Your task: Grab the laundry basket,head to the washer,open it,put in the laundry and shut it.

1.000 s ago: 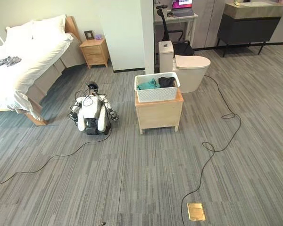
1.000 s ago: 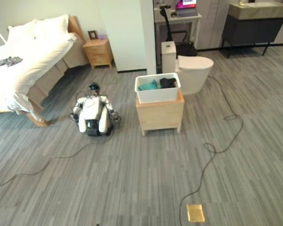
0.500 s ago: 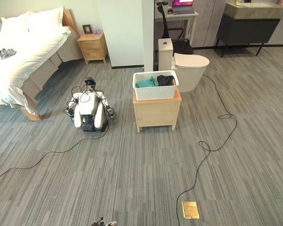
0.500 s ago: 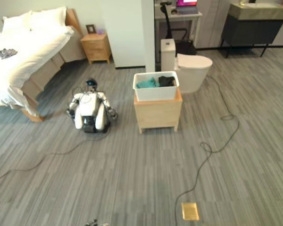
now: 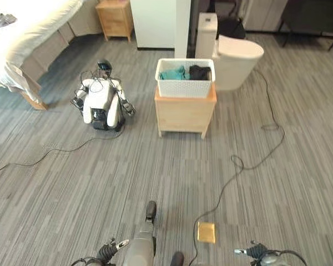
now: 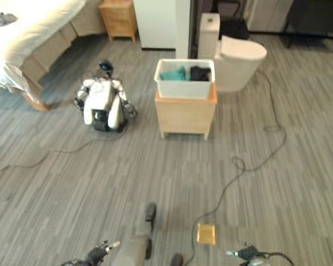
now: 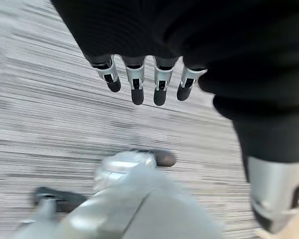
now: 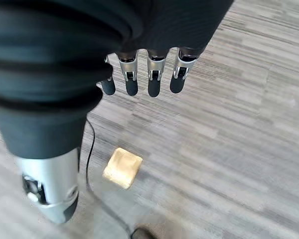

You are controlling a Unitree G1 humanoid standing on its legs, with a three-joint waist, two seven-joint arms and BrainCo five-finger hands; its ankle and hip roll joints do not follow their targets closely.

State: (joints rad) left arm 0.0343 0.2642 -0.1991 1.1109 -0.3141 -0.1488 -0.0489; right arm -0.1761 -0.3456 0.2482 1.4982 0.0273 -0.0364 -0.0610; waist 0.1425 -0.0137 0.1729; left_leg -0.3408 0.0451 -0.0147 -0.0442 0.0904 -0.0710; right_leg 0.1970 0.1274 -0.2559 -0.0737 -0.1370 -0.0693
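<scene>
A white laundry basket (image 5: 185, 78) holding teal and dark clothes is seen on a small wooden counter (image 5: 184, 113) across a grey striped floor (image 5: 166, 177), well apart from the robot. Beside the counter another small robot (image 5: 101, 102) sits on the floor, and a toilet (image 5: 233, 52) stands behind it. A black cable (image 5: 250, 160) trails over the floor past a brass floor plate (image 5: 206, 232).

The left hand (image 7: 145, 79) is held with fingers straight and relaxed over bare floor, holding nothing. The right hand (image 8: 144, 74) is likewise spread loosely and empty.

The basket is judged not yet grabbed. On the approach, the cable could be snagged or tripped over, and the seated robot could be bumped.
</scene>
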